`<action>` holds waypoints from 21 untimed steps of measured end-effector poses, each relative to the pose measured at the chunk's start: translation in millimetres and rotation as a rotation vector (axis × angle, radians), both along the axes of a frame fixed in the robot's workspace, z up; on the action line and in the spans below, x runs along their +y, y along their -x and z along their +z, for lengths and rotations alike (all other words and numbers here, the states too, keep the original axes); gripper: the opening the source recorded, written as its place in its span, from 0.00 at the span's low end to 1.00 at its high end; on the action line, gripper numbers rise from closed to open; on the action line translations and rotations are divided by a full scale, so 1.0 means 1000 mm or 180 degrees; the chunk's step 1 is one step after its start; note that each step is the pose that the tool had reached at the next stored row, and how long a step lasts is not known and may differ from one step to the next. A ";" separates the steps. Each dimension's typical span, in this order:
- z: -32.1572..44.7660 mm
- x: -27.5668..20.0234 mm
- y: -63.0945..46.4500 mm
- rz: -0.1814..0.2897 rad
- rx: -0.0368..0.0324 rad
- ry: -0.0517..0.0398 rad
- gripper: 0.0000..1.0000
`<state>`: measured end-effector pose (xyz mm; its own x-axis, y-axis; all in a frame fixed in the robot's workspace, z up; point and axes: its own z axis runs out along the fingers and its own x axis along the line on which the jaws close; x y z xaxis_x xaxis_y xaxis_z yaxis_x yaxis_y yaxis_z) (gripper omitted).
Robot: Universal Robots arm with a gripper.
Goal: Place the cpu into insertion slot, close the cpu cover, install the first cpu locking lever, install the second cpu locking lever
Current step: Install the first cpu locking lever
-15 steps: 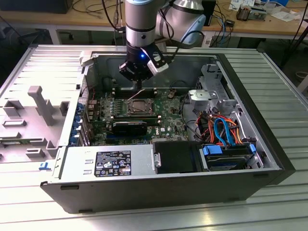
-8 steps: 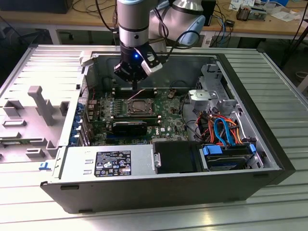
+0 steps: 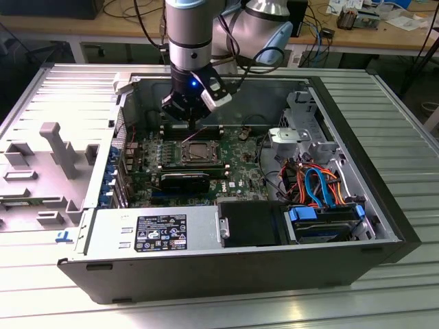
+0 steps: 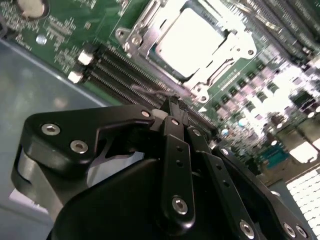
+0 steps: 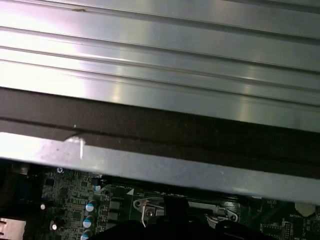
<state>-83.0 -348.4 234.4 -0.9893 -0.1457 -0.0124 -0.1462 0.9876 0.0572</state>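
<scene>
The cpu (image 4: 192,42) lies flat in the insertion slot (image 3: 199,152), its pale metal top glaring under the light. The cpu cover (image 4: 137,37) lies down around it as a silver frame. A thin metal lever (image 4: 145,91) runs along the socket's edge by the long memory slots. My gripper (image 4: 172,105) is shut, the black fingers meeting at their tips with nothing seen between them, just beside the socket's corner. In the exterior view the gripper (image 3: 194,127) hangs a little above the board, behind the socket.
The open computer case (image 3: 384,205) lies on a ribbed metal table. A black card (image 3: 185,181) sits in front of the socket, with a drive cage and coloured cables (image 3: 315,181) toward the exterior view's right. The case wall (image 5: 160,65) stands close to the wrist.
</scene>
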 end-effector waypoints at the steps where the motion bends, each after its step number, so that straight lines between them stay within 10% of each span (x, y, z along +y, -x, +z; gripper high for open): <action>1: -0.0005 -0.0001 0.000 0.0000 0.0000 0.0000 0.11; 21: -0.0119 0.0069 0.002 0.0015 0.0000 0.0001 0.11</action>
<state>-85.4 -341.5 222.5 -0.9885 -0.1505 -0.0124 -0.1510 0.9869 0.0569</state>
